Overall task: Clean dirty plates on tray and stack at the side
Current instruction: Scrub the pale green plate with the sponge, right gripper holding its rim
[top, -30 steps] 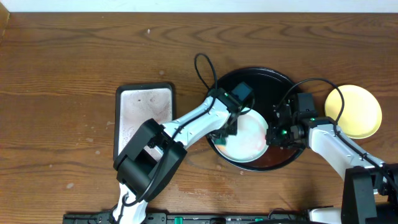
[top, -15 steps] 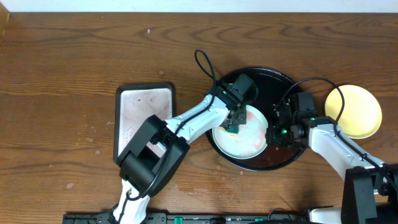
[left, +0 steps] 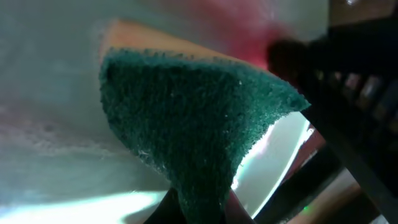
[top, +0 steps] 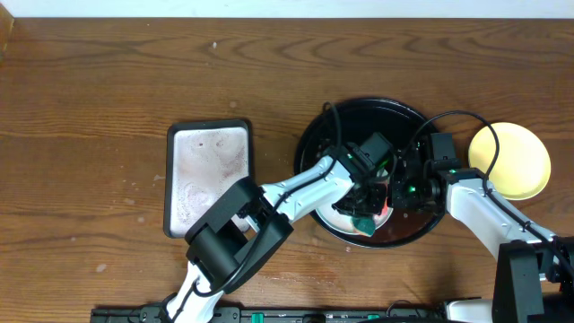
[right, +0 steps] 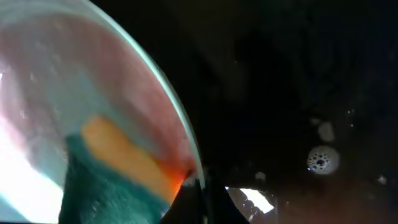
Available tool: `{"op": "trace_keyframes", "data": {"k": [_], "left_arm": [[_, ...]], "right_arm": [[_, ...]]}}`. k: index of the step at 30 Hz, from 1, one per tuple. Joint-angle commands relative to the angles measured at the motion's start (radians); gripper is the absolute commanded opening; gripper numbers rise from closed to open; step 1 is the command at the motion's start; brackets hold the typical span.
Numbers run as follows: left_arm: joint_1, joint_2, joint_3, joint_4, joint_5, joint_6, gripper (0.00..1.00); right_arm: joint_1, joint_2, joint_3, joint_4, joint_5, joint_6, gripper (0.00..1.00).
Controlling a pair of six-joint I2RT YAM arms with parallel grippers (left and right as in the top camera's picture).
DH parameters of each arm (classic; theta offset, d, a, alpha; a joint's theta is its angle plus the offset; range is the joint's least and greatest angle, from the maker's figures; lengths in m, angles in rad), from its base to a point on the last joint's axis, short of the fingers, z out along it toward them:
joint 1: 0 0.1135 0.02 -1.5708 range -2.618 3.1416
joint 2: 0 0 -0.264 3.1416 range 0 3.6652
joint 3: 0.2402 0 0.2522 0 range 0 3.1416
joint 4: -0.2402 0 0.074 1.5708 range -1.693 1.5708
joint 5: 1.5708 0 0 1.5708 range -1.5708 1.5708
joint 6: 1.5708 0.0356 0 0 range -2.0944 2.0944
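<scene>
Left hand (top: 363, 210), clenched on sponge (left: 186, 118), has swept from plate's (right: 93, 81) 9 o'clock to its 4 o'clock edge. Smear (left: 249, 28) remains, so wiping is unfinished. Right hand (top: 396, 193) seemingly pinches the rim. Plate sits in tray (top: 359, 104) on bench (top: 90, 135).

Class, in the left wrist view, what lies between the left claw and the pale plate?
The green sponge, pinched in the left claw and laid against the pale plate. The left wrist view shows this plainly.
</scene>
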Motion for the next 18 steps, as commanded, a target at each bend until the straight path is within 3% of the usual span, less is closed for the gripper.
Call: {"op": "trace_keyframes", "data": {"k": [1, 9, 18], "left_arm": [[0.001, 0.030, -0.015, 0.001, 0.060, 0.058, 0.08], [0.052, 0.030, -0.013, -0.064, -0.074, 0.024, 0.07], [0.122, -0.050, 0.050, -0.269, -0.523, 0.005, 0.07]], "right_arm": [[0.000, 0.013, -0.010, -0.013, 0.025, -0.018, 0.01], [0.000, 0.013, -0.010, -0.014, 0.025, -0.018, 0.01], [0.000, 0.013, -0.010, -0.014, 0.025, -0.018, 0.01]]}}
